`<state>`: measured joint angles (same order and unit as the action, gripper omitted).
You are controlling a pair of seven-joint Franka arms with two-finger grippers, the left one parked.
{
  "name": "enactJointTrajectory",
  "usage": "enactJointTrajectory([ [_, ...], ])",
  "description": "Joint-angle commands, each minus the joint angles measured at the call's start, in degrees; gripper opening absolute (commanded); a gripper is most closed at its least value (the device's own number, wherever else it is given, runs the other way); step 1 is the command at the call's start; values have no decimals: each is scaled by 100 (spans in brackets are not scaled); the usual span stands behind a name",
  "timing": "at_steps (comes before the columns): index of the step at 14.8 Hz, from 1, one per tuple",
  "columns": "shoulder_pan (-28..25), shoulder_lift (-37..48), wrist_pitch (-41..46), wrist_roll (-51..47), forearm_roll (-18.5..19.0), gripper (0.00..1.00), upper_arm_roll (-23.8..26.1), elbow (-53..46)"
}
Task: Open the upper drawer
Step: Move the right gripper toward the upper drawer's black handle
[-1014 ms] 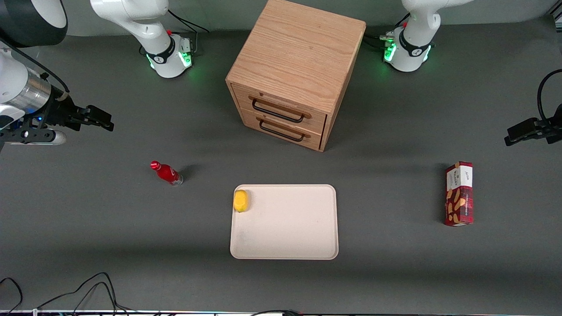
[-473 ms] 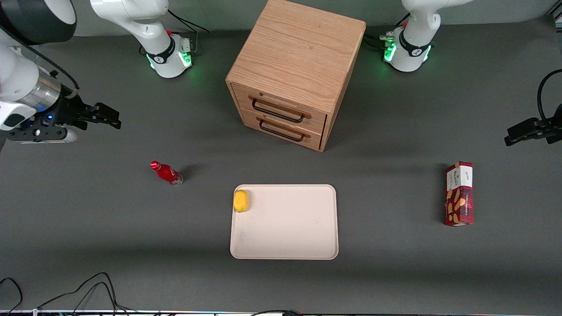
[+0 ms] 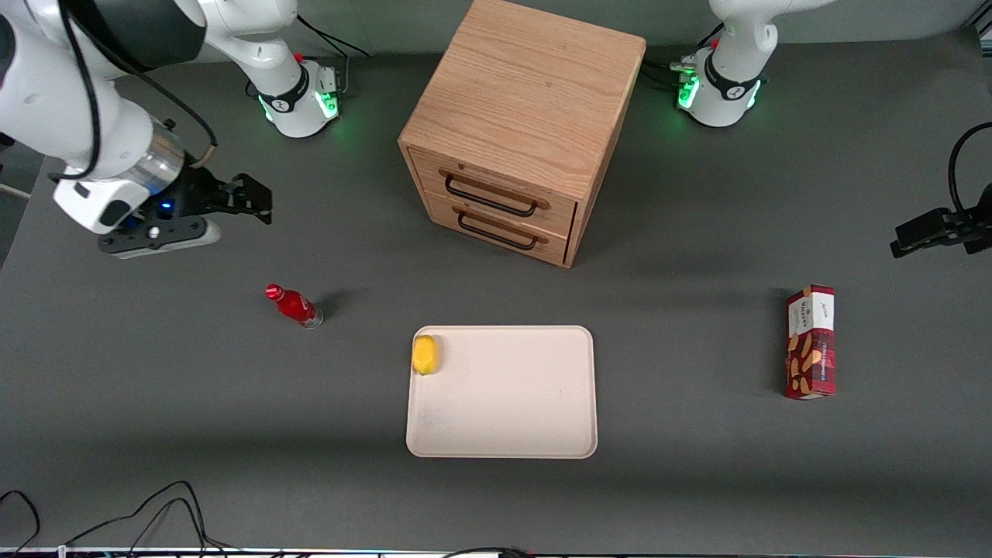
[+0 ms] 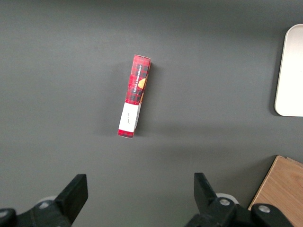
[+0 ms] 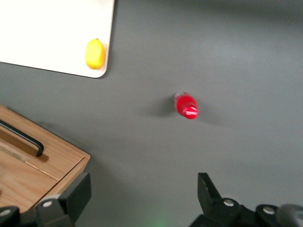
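upper drawer (image 3: 491,193) flush shut; tool (image 3: 246,199) spread, well apart.

Wooden cabinet (image 3: 521,124) standing on the table (image 3: 155,403), upper drawer (image 3: 493,191) sitting shut, gripper (image 3: 260,203) hovering well apart toward the working arm's end, tray (image 3: 511,418) lying nearer the camera, lemon (image 3: 425,354) resting in it
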<state>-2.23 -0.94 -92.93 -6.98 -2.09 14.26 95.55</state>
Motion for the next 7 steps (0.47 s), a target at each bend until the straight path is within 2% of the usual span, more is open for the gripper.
enactJointTrajectory([
  [1, 12, -388, 38, 57, 77, 100, 620, -458],
  [4, -66, -696, 29, 189, 103, 100, 972, -669],
  [7, -198, -1082, 20, 267, 121, 100, 1087, -994],
])
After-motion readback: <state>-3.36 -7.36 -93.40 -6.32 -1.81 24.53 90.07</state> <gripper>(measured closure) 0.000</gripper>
